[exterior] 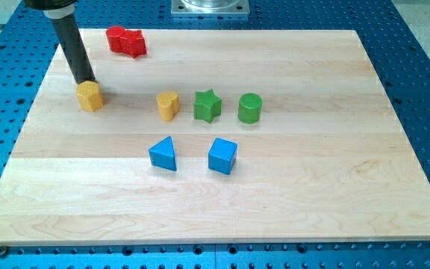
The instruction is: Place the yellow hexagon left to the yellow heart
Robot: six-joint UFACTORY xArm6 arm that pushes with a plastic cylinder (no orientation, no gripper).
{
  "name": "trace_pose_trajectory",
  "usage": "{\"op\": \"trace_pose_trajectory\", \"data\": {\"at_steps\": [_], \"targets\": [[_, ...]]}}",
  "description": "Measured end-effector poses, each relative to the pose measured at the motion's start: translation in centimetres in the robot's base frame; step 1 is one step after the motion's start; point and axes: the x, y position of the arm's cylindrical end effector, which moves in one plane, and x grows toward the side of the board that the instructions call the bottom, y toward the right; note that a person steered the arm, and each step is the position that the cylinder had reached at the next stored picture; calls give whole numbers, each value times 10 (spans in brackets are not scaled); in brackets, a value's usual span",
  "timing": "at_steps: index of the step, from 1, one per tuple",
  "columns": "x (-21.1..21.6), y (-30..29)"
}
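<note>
The yellow hexagon [89,96] sits on the wooden board at the view's upper left. The yellow heart [168,105] stands to its right, with a clear gap between them. My tip [85,79] is right behind the hexagon, at its top-left edge, touching or almost touching it. The dark rod rises from there toward the view's top left.
Two red blocks [126,41] lie together near the board's top edge. A green star [207,105] and a green cylinder [250,108] stand right of the heart. A blue triangle [163,154] and a blue cube [222,156] sit below them. The wooden board [312,194] lies on a blue perforated table.
</note>
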Motion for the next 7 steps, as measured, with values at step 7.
{"op": "trace_pose_trajectory", "data": {"at_steps": [7], "targets": [[60, 2]]}}
